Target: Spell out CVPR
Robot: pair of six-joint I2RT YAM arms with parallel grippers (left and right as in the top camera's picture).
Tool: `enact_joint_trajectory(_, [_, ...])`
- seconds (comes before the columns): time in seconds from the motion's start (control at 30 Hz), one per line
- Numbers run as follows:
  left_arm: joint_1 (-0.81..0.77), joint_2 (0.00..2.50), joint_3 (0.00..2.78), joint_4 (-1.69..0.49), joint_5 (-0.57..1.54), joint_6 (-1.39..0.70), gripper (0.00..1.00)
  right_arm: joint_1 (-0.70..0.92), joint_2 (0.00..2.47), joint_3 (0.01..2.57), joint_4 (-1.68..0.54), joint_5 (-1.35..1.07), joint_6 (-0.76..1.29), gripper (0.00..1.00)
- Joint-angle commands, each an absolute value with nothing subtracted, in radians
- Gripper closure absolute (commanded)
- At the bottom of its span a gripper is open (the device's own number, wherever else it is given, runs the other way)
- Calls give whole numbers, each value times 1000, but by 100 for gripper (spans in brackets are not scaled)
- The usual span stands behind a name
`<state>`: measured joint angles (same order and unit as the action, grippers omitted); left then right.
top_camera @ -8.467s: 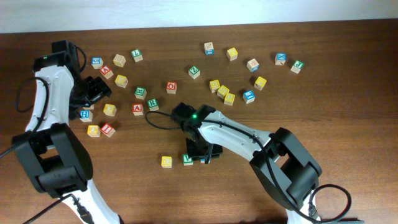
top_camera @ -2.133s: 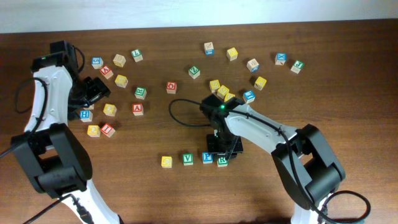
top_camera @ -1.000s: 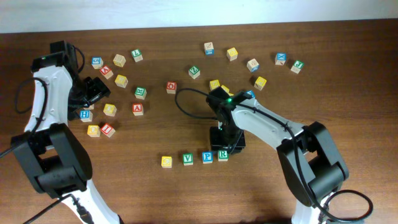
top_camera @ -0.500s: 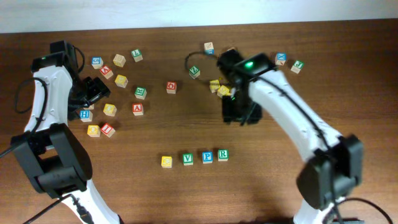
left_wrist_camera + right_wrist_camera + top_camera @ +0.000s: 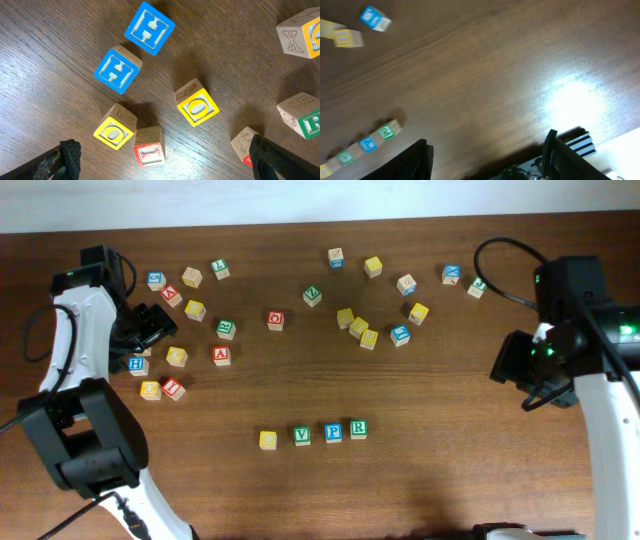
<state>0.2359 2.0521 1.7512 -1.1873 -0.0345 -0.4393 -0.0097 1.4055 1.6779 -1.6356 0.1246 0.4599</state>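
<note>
Counter (image 5: 430, 480): dark brown wood, grain visible. Item, task row: four cubes in a straight line at the front centre of the counter. Left to right in the overhead view they are the C cube (image 5: 268, 440), yellow-faced; V cube (image 5: 302, 435), green letter; P cube (image 5: 333, 432), blue letter; R cube (image 5: 358, 428), green letter. All four sit flat with letters up, just beside one another with narrow gaps, and the line climbs slightly toward the R end. The same row shows at the lower left corner of the right wrist view. Item, loose cubes (image 5: 358, 327): scattered across the back half of the counter, well apart from the row, in mixed yellow, red, green and blue. Item, left hand (image 5: 162, 146): above the left group of loose cubes, fingers (image 5: 67, 157) spread wide, gripping nothing. Beneath it lie two blue-faced cubes (image 5: 149, 27), two yellow-faced cubes (image 5: 198, 106) and a red-faced cube (image 5: 149, 150) just beside the lower yellow one, none touched by the fingers. Item, right hand (image 5: 485, 152): over the right end of the counter, well apart from the row, fingers (image 5: 417, 160) partly open, holding nothing.
</note>
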Motion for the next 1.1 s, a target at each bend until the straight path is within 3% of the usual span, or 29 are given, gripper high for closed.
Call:
enact_joint_trajectory(0.0, [239, 2061, 1748, -1188, -46, -452, 1, -30, 1400, 1565, -1584, 143, 449, 38])
enact_joint_trajectory(0.07, [239, 2061, 1748, -1187, -38, -456, 1, -29, 1400, 1480, -1522, 123, 449, 37])
enact_joint_trajectory(0.17, [239, 2061, 1748, -1187, 5, -456, 1, -30, 1400, 1398, -1441, 117, 449, 14])
enact_joint_trajectory(0.37, [234, 2061, 1748, -1230, 299, -447, 1, -30, 1407, 1337, -1326, 117, 450, 2])
enact_joint_trajectory(0.57, [124, 2061, 1748, -1233, 297, -179, 1, -29, 1474, 1305, -1204, 113, 453, 2])
enact_joint_trajectory(0.7, [69, 2061, 1748, -1223, 226, -181, 1, -29, 1526, 1305, -1194, 113, 453, 2])
enact_joint_trajectory(0.73, [60, 2061, 1748, -1225, 228, -181, 16, -29, 1541, 1305, -1191, 113, 453, 2])
enact_joint_trajectory(0.77, [52, 2061, 1749, -1229, 228, -181, 43, -28, 1557, 1305, -1189, 113, 453, 2])
enact_joint_trajectory(0.8, [46, 2060, 1754, -1252, 233, -180, 51, -27, 1567, 1305, -1190, 112, 453, 2])
enact_joint_trajectory(0.87, [46, 2059, 1776, -1300, 238, -156, 58, -27, 1583, 1305, -1190, 94, 453, 2])
enact_joint_trajectory(0.9, [47, 2056, 1794, -1334, 241, -128, 74, -27, 1592, 1305, -1188, 78, 453, 2])
enact_joint_trajectory(0.93, [48, 2051, 1828, -1381, 240, -103, 100, -27, 1600, 1305, -1184, 72, 453, 2])
enact_joint_trajectory(1.07, [43, 2030, 1861, -1470, 239, -94, 100, -27, 1629, 1305, -1162, 24, 453, 1])
